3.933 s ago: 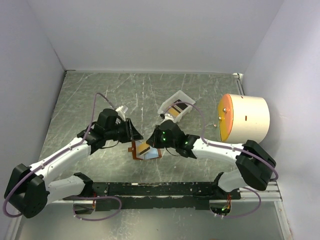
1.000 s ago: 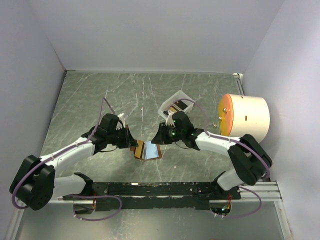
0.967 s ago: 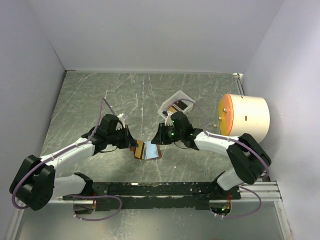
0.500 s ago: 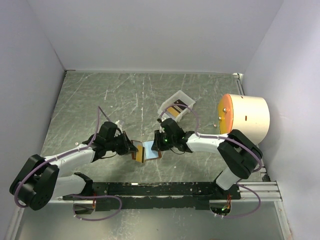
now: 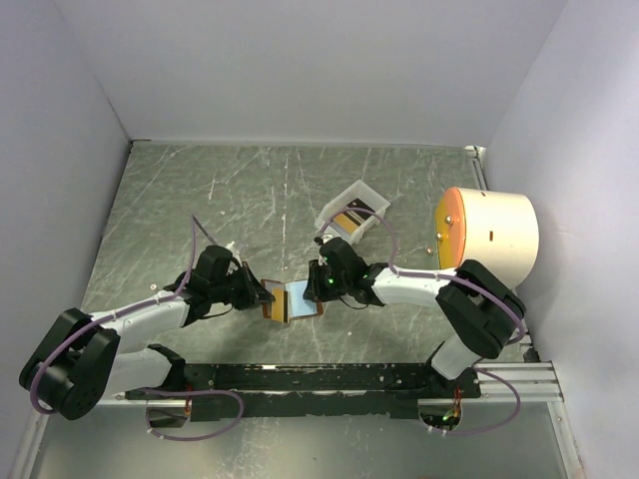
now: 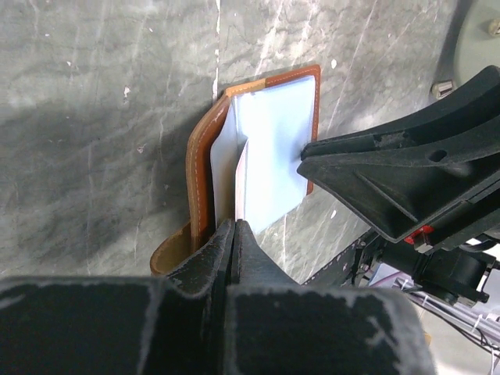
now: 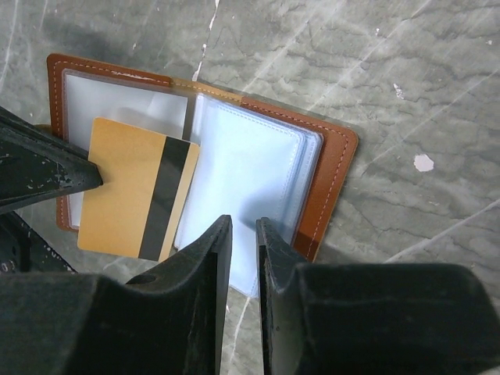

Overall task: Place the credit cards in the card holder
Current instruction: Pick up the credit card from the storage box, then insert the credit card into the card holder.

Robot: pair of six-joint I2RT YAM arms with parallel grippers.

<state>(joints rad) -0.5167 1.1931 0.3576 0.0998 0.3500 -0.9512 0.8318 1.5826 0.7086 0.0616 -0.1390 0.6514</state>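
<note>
Left hand [image 6: 233, 226], shut on credit card [image 7: 129, 195], should slide it flat into card holder [image 7: 336, 168] pocket while slightly-parted, empty right hand [image 7: 244, 226] braces the cover.

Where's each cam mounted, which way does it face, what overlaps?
Top external: fixed above and behind the arm bases, looking down on the table; both arms whole, left gripper and right gripper meeting at the card holder.
Left wrist: on the left arm, looking along its closed fingers at the card holder; right gripper intrudes from the right.
Right wrist: on the right arm, looking down past narrowly parted fingers at the open card holder and a credit card.
Shared: all see the card holder.
</note>
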